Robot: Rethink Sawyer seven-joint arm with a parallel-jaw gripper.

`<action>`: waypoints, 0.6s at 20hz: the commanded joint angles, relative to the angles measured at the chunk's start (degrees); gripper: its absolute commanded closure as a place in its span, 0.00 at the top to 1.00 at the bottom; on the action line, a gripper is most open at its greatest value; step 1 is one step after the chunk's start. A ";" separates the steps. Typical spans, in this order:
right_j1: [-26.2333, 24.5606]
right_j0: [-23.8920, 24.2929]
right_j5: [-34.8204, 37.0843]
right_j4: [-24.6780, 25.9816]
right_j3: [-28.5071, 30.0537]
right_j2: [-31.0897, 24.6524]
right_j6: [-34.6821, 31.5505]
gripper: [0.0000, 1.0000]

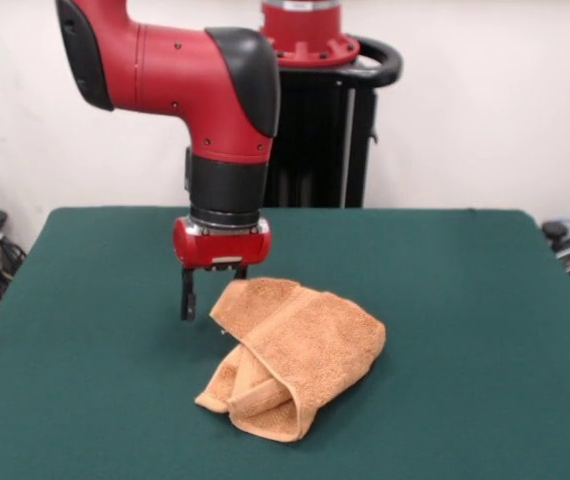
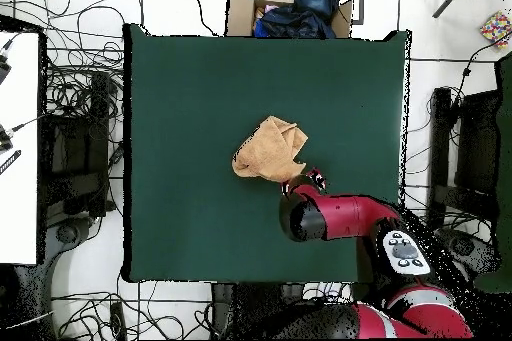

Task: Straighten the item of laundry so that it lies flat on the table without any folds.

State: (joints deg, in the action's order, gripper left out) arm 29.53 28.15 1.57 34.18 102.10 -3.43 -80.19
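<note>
Towel (image 1: 295,355) bunched on table (image 1: 465,300) — gripper (image 1: 212,296) beside its edge (spread unclear); no readable labels.

White wall (image 1: 485,100) behind; pale floor (image 2: 200,2) strewn with cables (image 2: 85,87), cardboard box (image 2: 245,12).

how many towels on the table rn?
1. The towel lies crumpled and folded near mid-table, just beside the gripper. Nothing suggests another hidden beneath.

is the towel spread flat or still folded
Folded. The towel lies bunched in a heap on the table, with layers wrapped over each other and a rolled edge in front.
</note>
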 commanded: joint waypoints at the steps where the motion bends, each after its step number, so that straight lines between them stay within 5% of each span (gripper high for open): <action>1: -0.50 -1.39 -1.48 4.64 0.61 -7.35 -3.10 1.00; 12: -0.44 0.28 0.41 12.62 -0.12 -11.05 0.16 1.00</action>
State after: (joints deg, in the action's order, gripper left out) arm 29.56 28.42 1.57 42.82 102.09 -6.74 -80.19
